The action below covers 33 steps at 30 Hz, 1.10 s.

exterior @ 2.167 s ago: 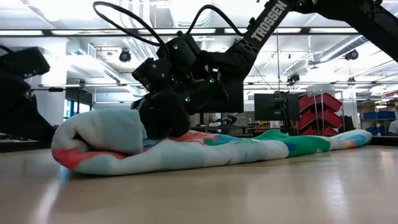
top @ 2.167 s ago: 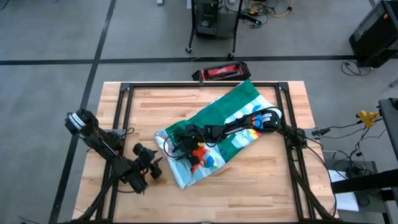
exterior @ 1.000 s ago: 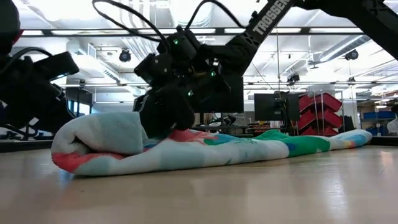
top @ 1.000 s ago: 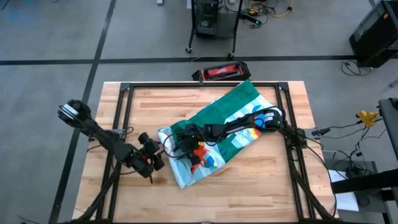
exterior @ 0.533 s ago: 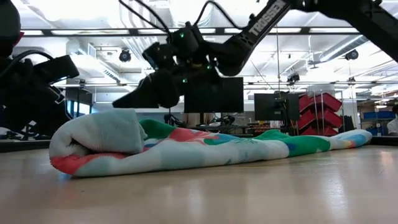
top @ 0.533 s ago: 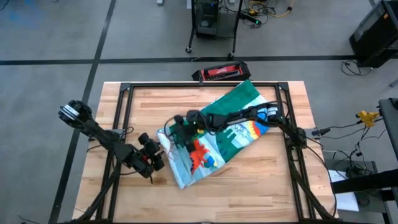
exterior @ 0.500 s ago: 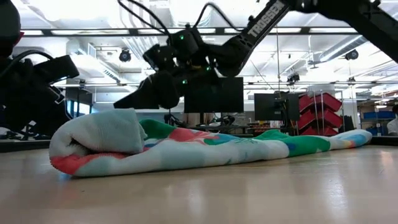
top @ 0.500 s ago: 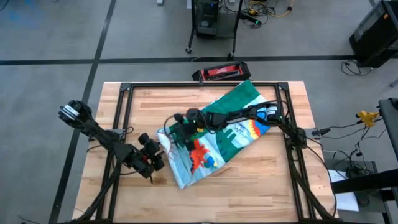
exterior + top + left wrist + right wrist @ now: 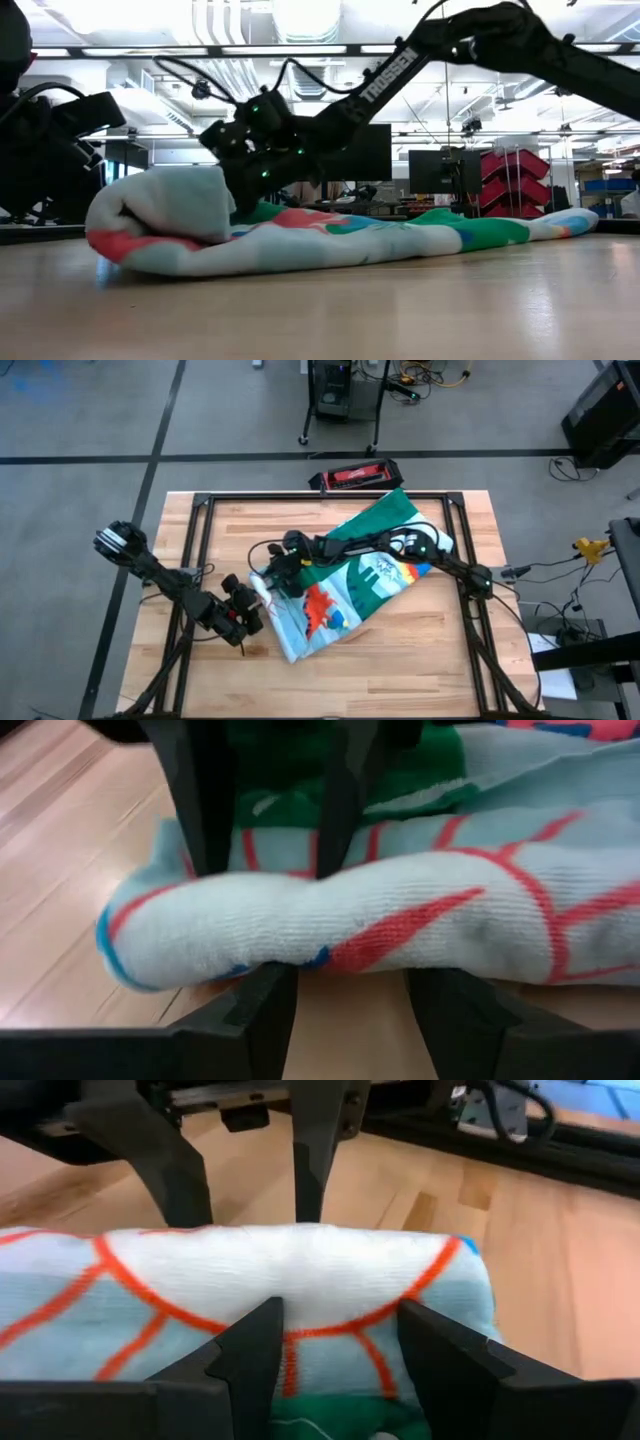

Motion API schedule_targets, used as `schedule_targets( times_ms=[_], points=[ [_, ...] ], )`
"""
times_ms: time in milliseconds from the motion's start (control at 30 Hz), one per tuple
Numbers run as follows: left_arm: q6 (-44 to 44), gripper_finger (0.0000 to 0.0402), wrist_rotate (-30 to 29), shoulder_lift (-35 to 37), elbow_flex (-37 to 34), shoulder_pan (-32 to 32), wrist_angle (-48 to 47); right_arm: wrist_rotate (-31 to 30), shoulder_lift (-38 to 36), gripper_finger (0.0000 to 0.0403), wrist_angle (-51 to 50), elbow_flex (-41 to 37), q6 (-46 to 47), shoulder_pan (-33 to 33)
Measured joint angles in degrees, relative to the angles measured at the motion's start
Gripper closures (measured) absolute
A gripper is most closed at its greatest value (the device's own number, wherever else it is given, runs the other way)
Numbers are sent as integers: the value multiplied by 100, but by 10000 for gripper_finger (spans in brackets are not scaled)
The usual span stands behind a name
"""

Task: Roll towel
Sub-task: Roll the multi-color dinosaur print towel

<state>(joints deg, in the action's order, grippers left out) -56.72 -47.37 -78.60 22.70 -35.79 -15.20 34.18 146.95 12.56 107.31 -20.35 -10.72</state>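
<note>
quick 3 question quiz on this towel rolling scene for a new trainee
1. True or false: the towel is fully rolled.
2. Which is at the towel's rolled end? A: only the left gripper. B: only the right gripper. C: both.
3. What colour is the towel's plain border?

Key
1. False: only one end is rolled; the rest lies flat on the table.
2. C: the two face each other across the roll, both with fingers apart.
3. Green.
</note>
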Motion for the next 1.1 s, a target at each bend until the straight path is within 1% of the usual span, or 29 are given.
schedule_targets(
  times_ms=[100, 267, 600, 800, 967, 1100],
  points=[
    [14, 221, -11, 12, 0, 0, -22, 36, 99, 217, -367, 273, -110, 0],
    [40, 217, -94, 36, 0, 4, -39, -70, 19, 217, -1036, 535, -413, 2],
    [51, 226, -144, 41, 0, 7, -46, -116, -326, 217, -1472, 563, -657, -78],
    [50, 226, -142, 41, 0, 7, -72, -118, -332, 217, -1513, 562, -671, -141],
    [40, 217, -149, 41, 0, 7, -63, -113, -73, 217, -1014, 564, -568, -147],
    [24, 215, -144, 38, 0, 7, 2, -73, 81, 217, -863, 568, -489, -146]
  ],
)
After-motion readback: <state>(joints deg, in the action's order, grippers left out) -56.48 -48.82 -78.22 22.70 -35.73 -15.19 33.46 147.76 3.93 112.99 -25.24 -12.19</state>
